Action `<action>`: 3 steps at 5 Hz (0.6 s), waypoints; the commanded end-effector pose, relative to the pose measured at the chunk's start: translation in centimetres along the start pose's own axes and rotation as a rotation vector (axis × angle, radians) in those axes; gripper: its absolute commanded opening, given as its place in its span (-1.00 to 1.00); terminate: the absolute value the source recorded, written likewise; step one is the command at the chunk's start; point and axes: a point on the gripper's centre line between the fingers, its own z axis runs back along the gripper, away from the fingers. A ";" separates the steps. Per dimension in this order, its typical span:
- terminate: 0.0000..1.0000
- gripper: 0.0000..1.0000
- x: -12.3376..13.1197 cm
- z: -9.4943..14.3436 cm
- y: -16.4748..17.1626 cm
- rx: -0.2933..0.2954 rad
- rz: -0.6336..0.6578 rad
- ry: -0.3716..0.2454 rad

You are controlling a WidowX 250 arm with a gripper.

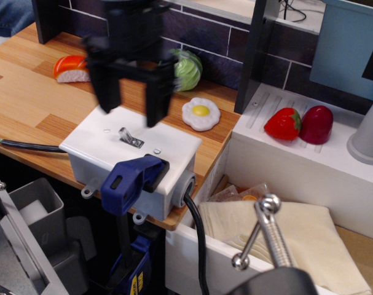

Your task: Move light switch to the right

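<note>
The tabletop [26, 98] looks like wood-grain laminate in light and darker planks, smooth with a low sheen. On it, the white box [168, 150] has a smooth, matt plastic look, and the light switch [128, 137] is bare silver-grey metal with a dull shine. The claw [132, 107] appears matt black, blurred. The blue clamp handle [129, 179] at the tabletop's front edge looks like smooth plastic. The fried egg [201, 114] and strawberry [284, 123] look glossy. A folded beige cloth [278, 230] lies matt.
</note>
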 end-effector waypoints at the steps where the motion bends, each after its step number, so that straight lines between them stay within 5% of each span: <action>1: -1.00 1.00 0.2 0.3 1.6 0.063 -0.053 -0.090; 3: -1.00 1.00 1.5 -0.5 0.9 0.054 -0.054 -0.122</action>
